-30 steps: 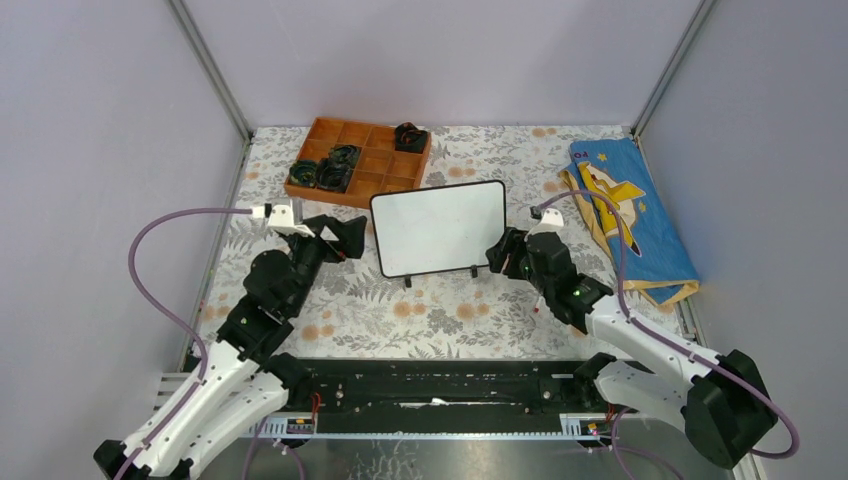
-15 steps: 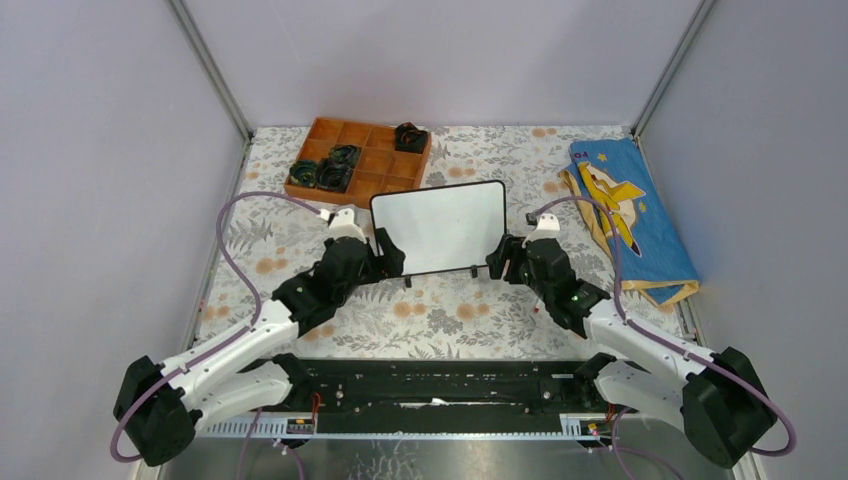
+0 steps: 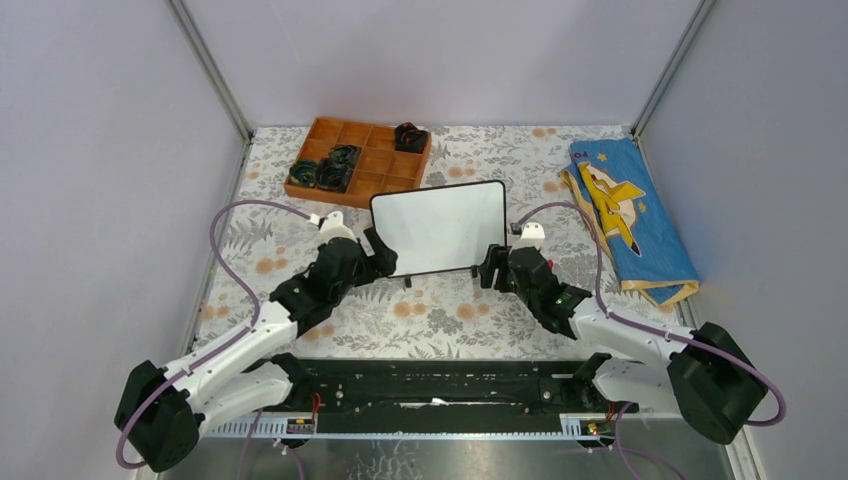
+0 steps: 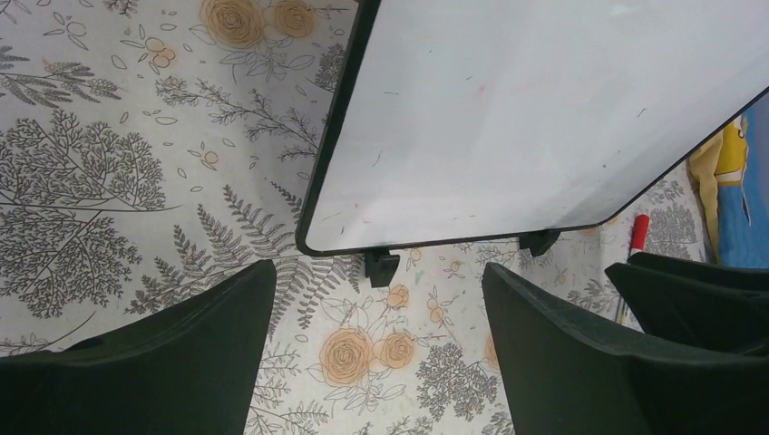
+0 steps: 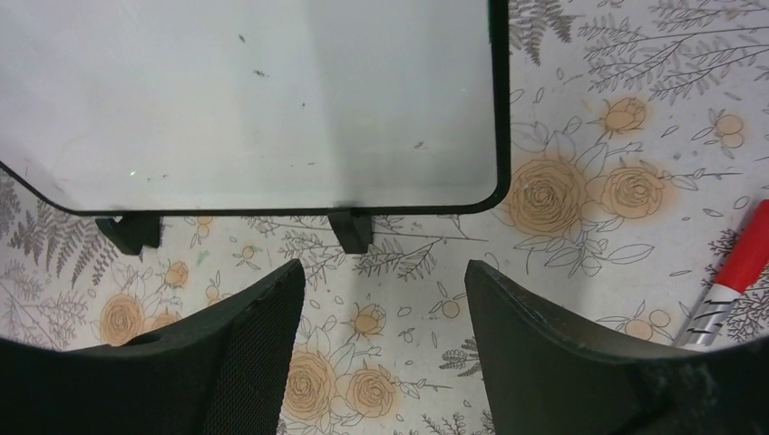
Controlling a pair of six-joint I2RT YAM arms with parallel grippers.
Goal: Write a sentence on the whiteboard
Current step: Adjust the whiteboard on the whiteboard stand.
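White and blank, the whiteboard (image 3: pixel 438 228) stands on small feet at the centre of the top view, looking light, stiff and easily tipped; its thin black frame edges probably offer the best hold. Left gripper (image 3: pixel 381 254) and right gripper (image 3: pixel 490 266) flank its lower corners, jaws wide, empty

the left gripper (image 3: pixel 381 256) travelled right and stopped just beside the near left corner of the whiteboard (image 3: pixel 440 225). the right gripper (image 3: pixel 490 266) shifted slightly left and nearer, to just beside the near right corner.
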